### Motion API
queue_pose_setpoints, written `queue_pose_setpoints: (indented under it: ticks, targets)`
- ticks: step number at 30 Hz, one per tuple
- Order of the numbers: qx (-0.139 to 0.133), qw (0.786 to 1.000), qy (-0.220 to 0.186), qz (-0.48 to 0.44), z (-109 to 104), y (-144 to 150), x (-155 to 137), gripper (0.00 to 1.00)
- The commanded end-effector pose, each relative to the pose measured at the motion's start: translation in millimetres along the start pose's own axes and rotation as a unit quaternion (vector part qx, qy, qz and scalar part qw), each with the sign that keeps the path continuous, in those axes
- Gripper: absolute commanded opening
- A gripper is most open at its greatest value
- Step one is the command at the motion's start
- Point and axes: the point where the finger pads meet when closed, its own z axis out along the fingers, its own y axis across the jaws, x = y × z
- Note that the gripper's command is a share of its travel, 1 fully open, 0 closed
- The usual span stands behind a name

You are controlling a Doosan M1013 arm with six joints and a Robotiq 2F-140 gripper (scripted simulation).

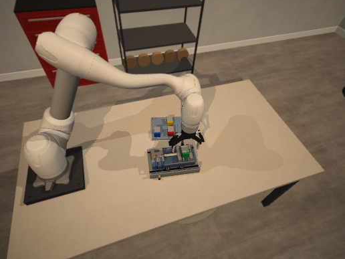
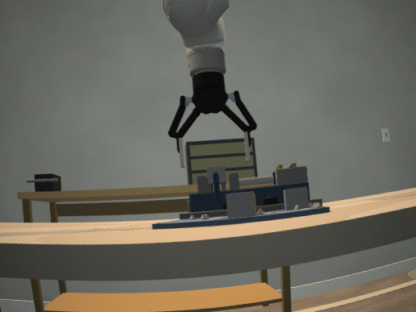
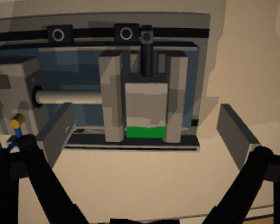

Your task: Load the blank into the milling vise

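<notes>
The grey blank with the green end (image 3: 145, 108) lies in the vise (image 1: 174, 160), between the two jaws. Its green end (image 1: 185, 154) points away from the work stop rod (image 3: 145, 60), and its grey end reaches up to that rod. The moving jaw (image 3: 113, 97) is on one long side and the fixed jaw (image 3: 176, 97) on the other. My gripper (image 2: 214, 145) hangs straight above the vise, wide open and empty, with its fingers well clear of the blank. It also shows in the wrist view (image 3: 146, 131) and in the top view (image 1: 186, 140).
The infeed plate (image 1: 166, 128) lies just behind the vise and holds three other blanks, with blue (image 1: 157, 134), yellow (image 1: 170, 122) and red (image 1: 170, 133) ends. Blue hoses (image 1: 158, 165) run at the vise's left end. The arm's base (image 1: 50, 176) stands at the table's left.
</notes>
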Motion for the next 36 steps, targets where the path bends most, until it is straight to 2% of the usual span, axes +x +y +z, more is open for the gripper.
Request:
queue_pose_setpoints:
  ticks: [1,36]
  targets:
    - [0.000,1.000,0.000,0.000,-0.6,0.0,0.0,1.00]
    - [0.000,1.000,0.000,0.000,-6.8,0.0,0.0,1.00]
